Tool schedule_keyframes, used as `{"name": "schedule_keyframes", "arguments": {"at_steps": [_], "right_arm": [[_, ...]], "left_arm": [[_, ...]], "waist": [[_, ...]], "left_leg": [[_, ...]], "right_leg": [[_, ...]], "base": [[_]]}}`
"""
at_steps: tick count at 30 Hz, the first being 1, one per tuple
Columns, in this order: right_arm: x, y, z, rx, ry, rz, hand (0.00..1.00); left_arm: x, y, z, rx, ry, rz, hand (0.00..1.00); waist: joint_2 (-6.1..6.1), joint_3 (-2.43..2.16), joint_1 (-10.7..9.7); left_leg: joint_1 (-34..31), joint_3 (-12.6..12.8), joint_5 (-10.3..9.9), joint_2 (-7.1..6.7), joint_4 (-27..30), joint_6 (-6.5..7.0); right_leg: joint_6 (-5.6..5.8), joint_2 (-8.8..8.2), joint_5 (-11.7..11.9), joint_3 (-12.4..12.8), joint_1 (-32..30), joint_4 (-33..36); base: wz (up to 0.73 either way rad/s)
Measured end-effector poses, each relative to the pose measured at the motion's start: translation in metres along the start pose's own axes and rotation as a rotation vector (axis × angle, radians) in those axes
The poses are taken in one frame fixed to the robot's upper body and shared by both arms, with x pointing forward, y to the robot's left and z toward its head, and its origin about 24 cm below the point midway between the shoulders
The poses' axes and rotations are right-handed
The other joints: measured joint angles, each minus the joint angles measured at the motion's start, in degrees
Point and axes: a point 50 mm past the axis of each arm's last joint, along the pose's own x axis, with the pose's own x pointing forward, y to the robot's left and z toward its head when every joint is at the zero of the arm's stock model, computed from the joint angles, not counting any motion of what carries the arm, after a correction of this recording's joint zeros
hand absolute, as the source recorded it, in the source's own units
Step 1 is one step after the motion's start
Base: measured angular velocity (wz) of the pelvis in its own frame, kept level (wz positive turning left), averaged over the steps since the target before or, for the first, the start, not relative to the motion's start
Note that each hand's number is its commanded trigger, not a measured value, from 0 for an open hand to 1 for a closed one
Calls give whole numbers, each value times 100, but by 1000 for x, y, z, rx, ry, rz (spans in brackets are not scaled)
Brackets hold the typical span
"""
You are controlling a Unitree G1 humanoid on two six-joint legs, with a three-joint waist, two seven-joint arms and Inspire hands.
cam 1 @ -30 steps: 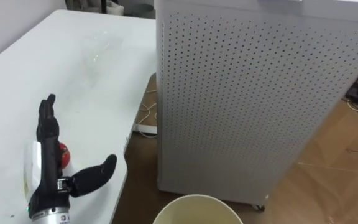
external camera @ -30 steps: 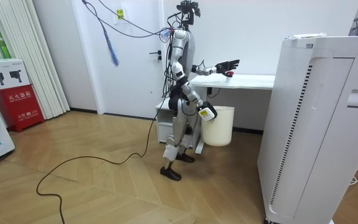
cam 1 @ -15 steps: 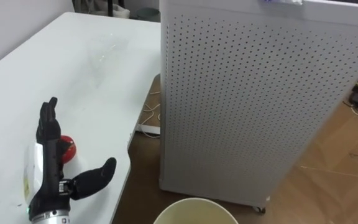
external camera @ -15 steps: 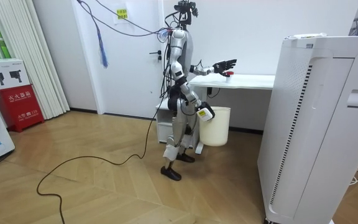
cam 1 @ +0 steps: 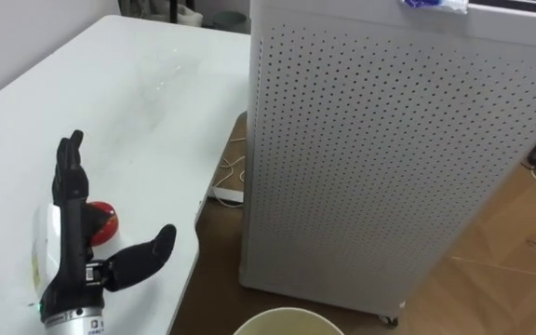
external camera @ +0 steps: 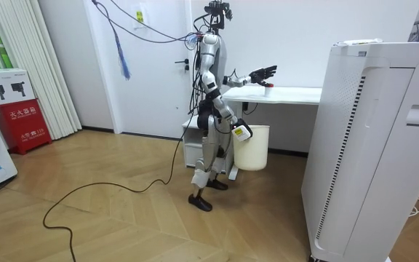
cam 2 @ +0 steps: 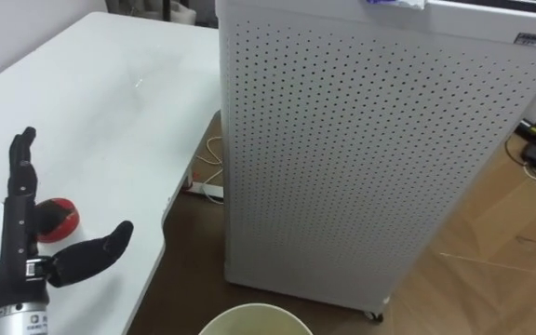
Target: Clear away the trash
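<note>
One red piece of garbage (cam 1: 101,223): small and rounded, it lies on the white table (cam 1: 110,112) near the table's front edge, just beside the left hand and in the gap between its fingers and thumb. Whether hand and object touch cannot be told.
Left hand (cam 1: 71,237): held above the table on its edge, fingers straight and close together, thumb spread wide to the side. It holds nothing.
Right hand (external camera: 241,132): hangs low at the robot's side, next to the bin, seen in the room view. It is closed on the bin's rim.
Bin (cam 1: 287,316): one pale round bin is held off the floor by the right hand, below the table edge, in front of the robot.
Cabinet (cam 1: 389,158): one tall white perforated unit stands on the floor to the right of the table.
Robot: stands upright at the table's end, left arm stretched out over the tabletop.
Step in hand: judged as the reach; the open hand is lined up on the red item, and the grasp is not yet made.
Next move: probably lower the hand, bring fingers and thumb in around the red item, lift it, then carry it over the bin.
Count: one red item, one table, one bin, one cabinet, two hands.
</note>
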Motion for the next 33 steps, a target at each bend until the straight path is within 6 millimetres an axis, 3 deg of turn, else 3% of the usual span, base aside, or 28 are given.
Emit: {"name": "schedule_keyframes", "arguments": {"at_steps": [23, 33], "right_arm": [[1, 6, -5, -22, 22, 40, 100], [0, 7, -5, -22, 23, 43, 100]], "left_arm": [[-14, 6, -8, 25, 45, 22, 0], [-28, 8, -28, 6, 169, 22, 0]], "waist": [[1, 0, 5], [-183, -25, 9]], "left_leg": [[28, -32, -2, -6, -1, -2], [90, -24, -8, -5, -9, -7]], "right_leg": [[0, -4, 0, -77, 70, -6], [0, -1, 0, -81, 97, 0]], "base": [[0], [0]]}}
